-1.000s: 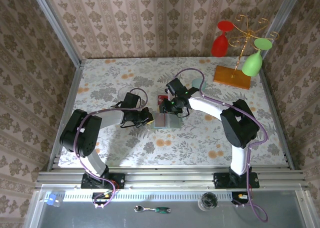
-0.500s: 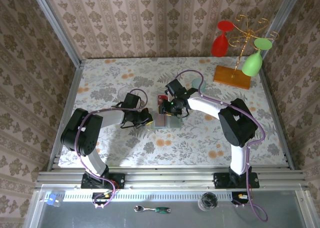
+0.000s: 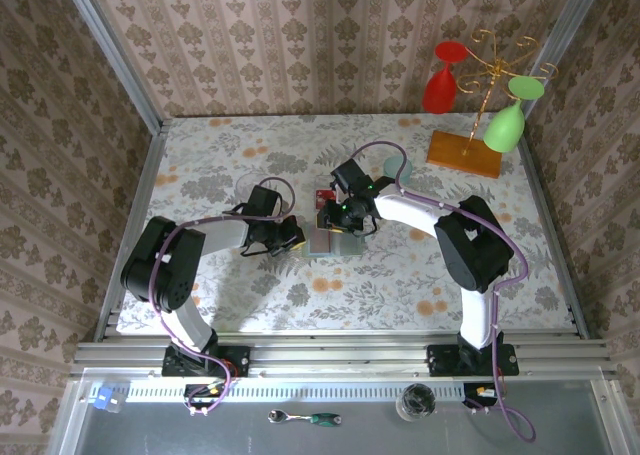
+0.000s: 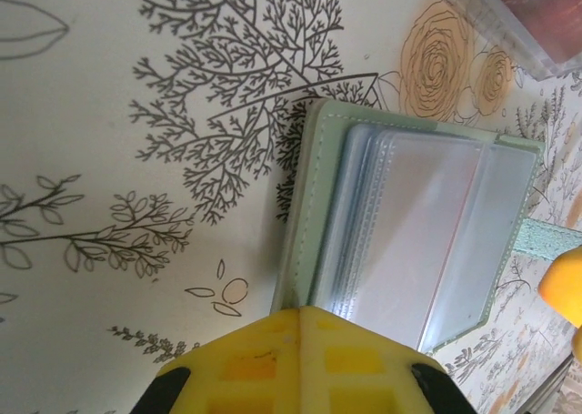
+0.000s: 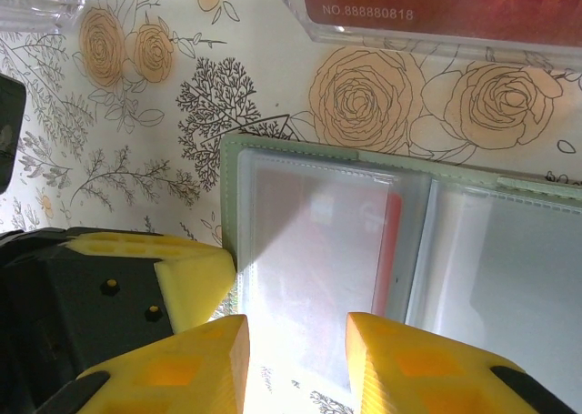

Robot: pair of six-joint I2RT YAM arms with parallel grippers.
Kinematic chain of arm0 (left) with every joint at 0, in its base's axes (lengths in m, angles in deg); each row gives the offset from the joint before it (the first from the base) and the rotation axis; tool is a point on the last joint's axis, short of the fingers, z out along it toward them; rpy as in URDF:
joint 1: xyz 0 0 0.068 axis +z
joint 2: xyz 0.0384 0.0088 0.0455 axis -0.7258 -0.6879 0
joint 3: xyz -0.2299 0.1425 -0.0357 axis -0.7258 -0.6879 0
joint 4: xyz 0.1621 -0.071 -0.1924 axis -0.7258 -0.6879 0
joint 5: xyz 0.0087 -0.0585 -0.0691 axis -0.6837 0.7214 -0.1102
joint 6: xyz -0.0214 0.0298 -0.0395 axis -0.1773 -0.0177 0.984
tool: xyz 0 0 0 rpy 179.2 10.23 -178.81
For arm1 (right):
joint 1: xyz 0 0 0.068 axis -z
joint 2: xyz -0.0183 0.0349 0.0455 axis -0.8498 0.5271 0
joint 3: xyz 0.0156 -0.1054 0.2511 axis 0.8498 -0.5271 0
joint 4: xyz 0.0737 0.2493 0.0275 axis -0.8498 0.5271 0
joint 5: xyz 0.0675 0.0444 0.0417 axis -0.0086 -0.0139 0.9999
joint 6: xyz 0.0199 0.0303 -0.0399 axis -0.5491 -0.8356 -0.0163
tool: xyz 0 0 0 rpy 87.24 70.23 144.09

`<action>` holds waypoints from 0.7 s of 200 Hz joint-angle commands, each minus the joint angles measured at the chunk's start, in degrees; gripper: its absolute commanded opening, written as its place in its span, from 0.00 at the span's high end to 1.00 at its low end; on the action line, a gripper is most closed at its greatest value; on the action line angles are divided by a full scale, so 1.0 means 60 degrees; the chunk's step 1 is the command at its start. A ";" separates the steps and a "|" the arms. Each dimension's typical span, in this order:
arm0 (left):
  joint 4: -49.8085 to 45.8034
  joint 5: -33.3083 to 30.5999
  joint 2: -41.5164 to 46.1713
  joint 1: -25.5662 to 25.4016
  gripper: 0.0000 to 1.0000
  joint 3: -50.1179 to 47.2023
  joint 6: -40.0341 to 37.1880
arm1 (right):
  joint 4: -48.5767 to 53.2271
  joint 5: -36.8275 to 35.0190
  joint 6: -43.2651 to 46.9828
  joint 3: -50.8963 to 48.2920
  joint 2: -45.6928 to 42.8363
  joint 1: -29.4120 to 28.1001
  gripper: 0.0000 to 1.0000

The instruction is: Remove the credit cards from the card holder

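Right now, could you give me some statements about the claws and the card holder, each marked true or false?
1. The card holder lies open on the table. True.
2. The left claw is wide open. False: it is shut, with its tip at the card holder's edge.
3. A red card lies in a clear tray beside the card holder. True.
4. The right claw is shut tight. False: it stands open over a clear sleeve of the card holder.

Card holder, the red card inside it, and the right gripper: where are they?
card holder (image 4: 305, 205), left wrist view, green cover edge.
red card (image 5: 393, 241), right wrist view, its visible red strip.
right gripper (image 5: 296, 328), right wrist view, midway between its fingertips.
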 commanded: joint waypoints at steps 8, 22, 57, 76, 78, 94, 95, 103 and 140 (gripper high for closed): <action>-0.0263 -0.0128 0.0024 0.0026 1.00 -0.0031 -0.0183 | -0.0014 0.0294 -0.0129 -0.0062 0.0172 -0.0073 0.66; -0.0294 -0.0118 -0.0029 0.0025 1.00 -0.0035 -0.0196 | -0.0081 0.0358 -0.0182 -0.0068 0.0195 -0.0073 0.66; -0.0291 -0.0056 -0.0197 0.0030 1.00 -0.0009 -0.0186 | -0.0177 0.0611 -0.0303 -0.0040 0.0342 -0.0073 0.66; -0.0291 -0.0027 -0.0245 0.0030 1.00 -0.0011 -0.0187 | -0.0319 0.0746 -0.0391 -0.0073 0.0400 -0.0073 0.66; -0.0283 -0.0026 -0.0245 0.0027 1.00 -0.0020 -0.0186 | -0.0327 0.0765 -0.0394 -0.0070 0.0403 -0.0073 0.66; -0.0301 -0.0028 -0.0231 0.0034 1.00 -0.0012 -0.0198 | -0.0410 0.0890 -0.0470 -0.0072 0.0474 -0.0073 0.66; -0.0303 -0.0026 -0.0231 0.0035 1.00 -0.0018 -0.0199 | -0.0414 0.0892 -0.0469 -0.0070 0.0483 -0.0073 0.66; -0.0305 -0.0025 -0.0233 0.0028 1.00 -0.0010 -0.0200 | -0.0467 0.0972 -0.0493 -0.0075 0.0532 -0.0073 0.66; -0.0319 -0.0032 -0.0216 0.0049 1.00 -0.0020 -0.0200 | -0.0728 0.1295 -0.0637 -0.0113 0.0709 -0.0073 0.66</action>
